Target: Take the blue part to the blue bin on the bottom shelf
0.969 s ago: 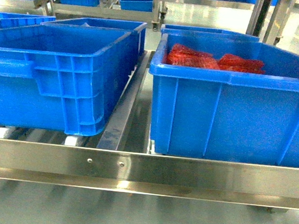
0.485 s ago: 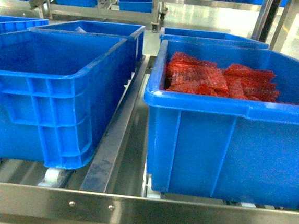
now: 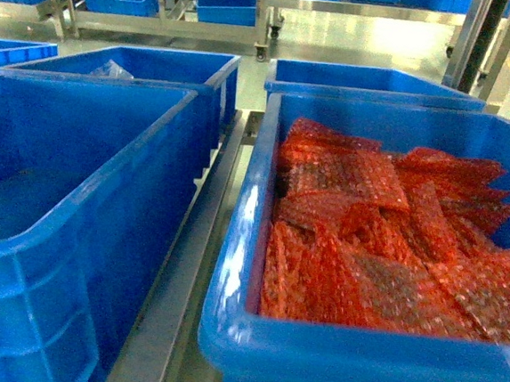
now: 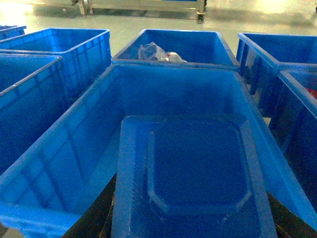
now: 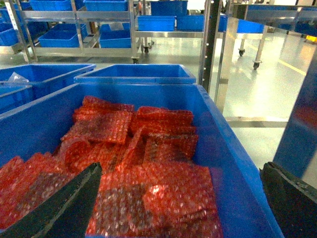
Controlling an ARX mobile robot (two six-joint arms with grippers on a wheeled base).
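The blue part [image 4: 198, 173], a flat blue plastic piece with a raised eight-sided middle, fills the lower centre of the left wrist view. My left gripper [image 4: 190, 232] is shut on it, with dark fingers [image 4: 96, 218] showing at either side beneath it. The part hangs over an empty blue bin [image 4: 64, 163], the left bin [image 3: 85, 194] in the head view. That bin stands on the bottom shelf, whose steel divider strip [image 3: 190, 266] runs between the bins. My right gripper [image 5: 183, 198] is open above the right-hand bin [image 5: 237, 163]. Neither gripper shows in the head view.
The right bin [image 3: 225, 331] holds several red bubble-wrap bags [image 3: 366, 245]. Two more blue bins [image 3: 159, 62] [image 3: 372, 76] stand behind; one holds a clear plastic bag [image 4: 156, 52]. Steel racks with blue bins [image 3: 162, 22] line the back, and upright posts [image 5: 213, 49] stand to the right.
The head view has moved up and closer to the bins. The shelf's front rail has dropped out of sight, and the inside of the red-bag bin shows.
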